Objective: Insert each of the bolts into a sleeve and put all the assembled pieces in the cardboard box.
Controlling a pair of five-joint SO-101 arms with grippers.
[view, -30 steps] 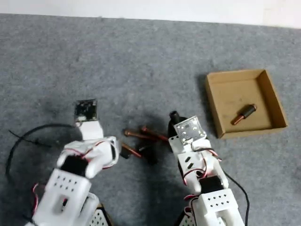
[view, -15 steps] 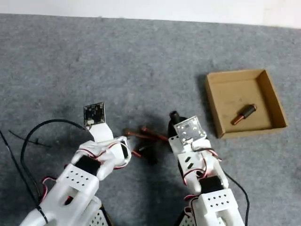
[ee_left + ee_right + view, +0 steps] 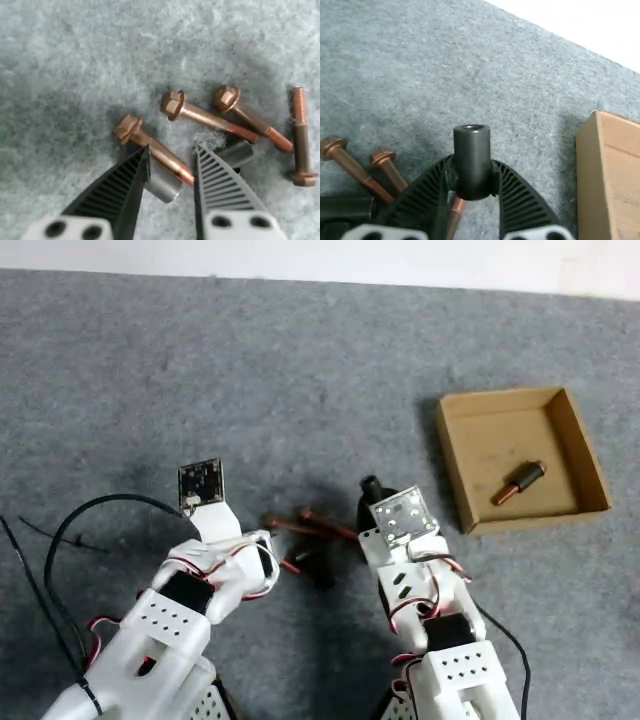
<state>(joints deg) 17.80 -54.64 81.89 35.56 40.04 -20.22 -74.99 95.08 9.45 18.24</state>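
Though one assembled piece (image 3: 518, 483), a copper bolt seated in a dark sleeve, already lies in the shallow brown cardboard box (image 3: 495, 435), most of the stock lies loose on the grey felt-like table covering (image 3: 300, 360).

Item: left gripper (image 3: 171, 150). Its fingers are apart, straddling the shank end of a copper-coloured flanged hex bolt (image 3: 150, 147) that lies flat. Neither pad appears to press on it. Judged purpose: lined up to close across the shank, leaving head and tip free for insertion.

Item: short grey metal sleeve (image 3: 162, 186). It lies between the same fingers, just beside that bolt's tip, so a careless close could catch it along with the bolt.

Item: three further copper bolts (image 3: 200, 114). They lie flat, near one another, beside the first. A second dark sleeve (image 3: 236, 153) rests at the tips of two of them.

Item: right gripper (image 3: 471, 172). Its fingers are clamped on a black cylindrical sleeve (image 3: 471, 150), held upright with the open bore uppermost, between the bolt cluster and the box. Judged purpose: the bore is presented so a bolt can enter from above. A copper tip (image 3: 454, 207) shows below the sleeve; whether it sits in the bore cannot be told.

Stage, as judged: one piece boxed, a second insertion being prepared, several bolts outstanding.
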